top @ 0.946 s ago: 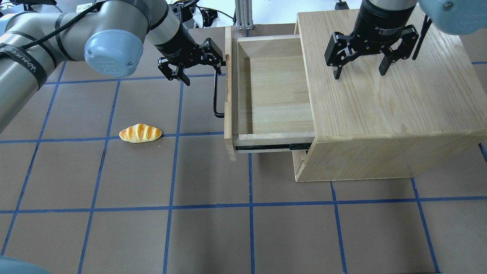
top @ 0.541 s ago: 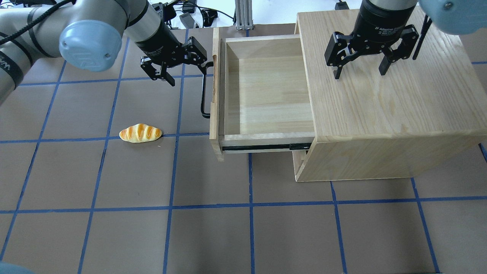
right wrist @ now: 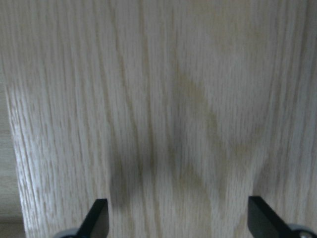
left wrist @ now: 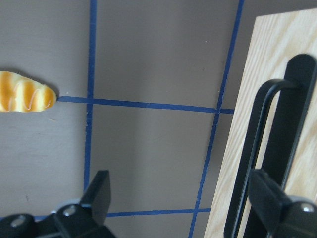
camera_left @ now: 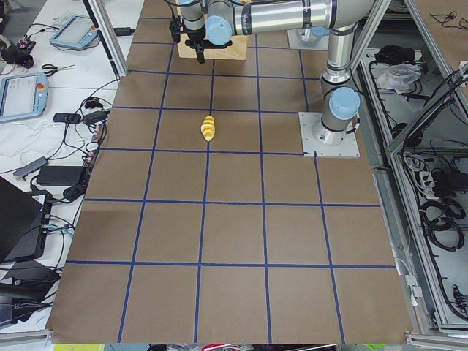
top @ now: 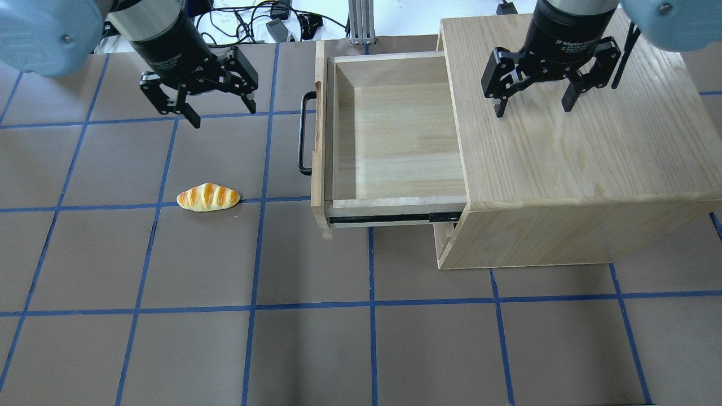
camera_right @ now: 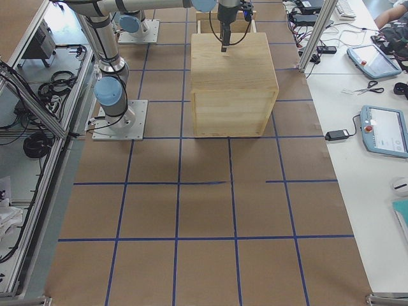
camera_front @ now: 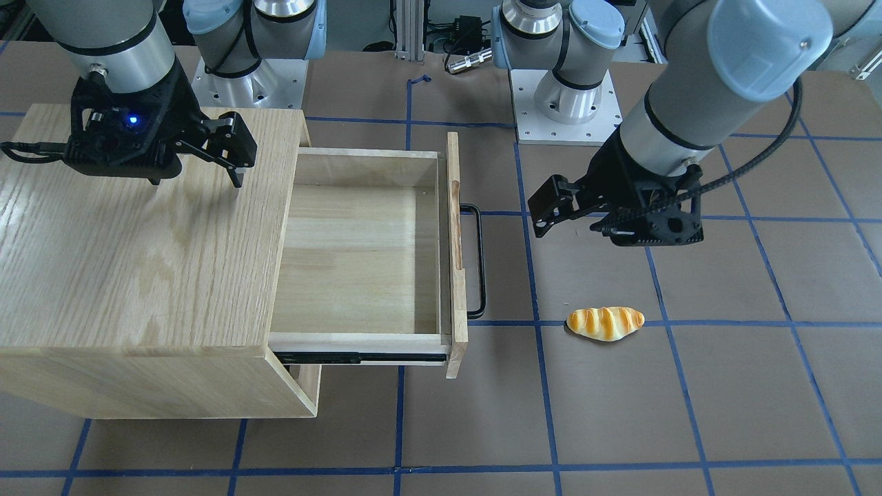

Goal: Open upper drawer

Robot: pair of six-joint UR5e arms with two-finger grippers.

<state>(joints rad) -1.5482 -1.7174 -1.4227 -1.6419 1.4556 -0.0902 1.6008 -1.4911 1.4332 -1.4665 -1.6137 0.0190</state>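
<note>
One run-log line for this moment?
light-oak upper drawer: pulled out | left gripper: open, clear of black bar handle | right gripper: open over oak cabinet

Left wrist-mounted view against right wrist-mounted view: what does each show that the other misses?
Only the left wrist view shows the upper drawer with its black bar handle, the bread roll and the taped table. Only the right wrist view shows the cabinet top, close up. Both show an open claw at the bottom edge, the left claw and the right claw, each holding nothing.
</note>
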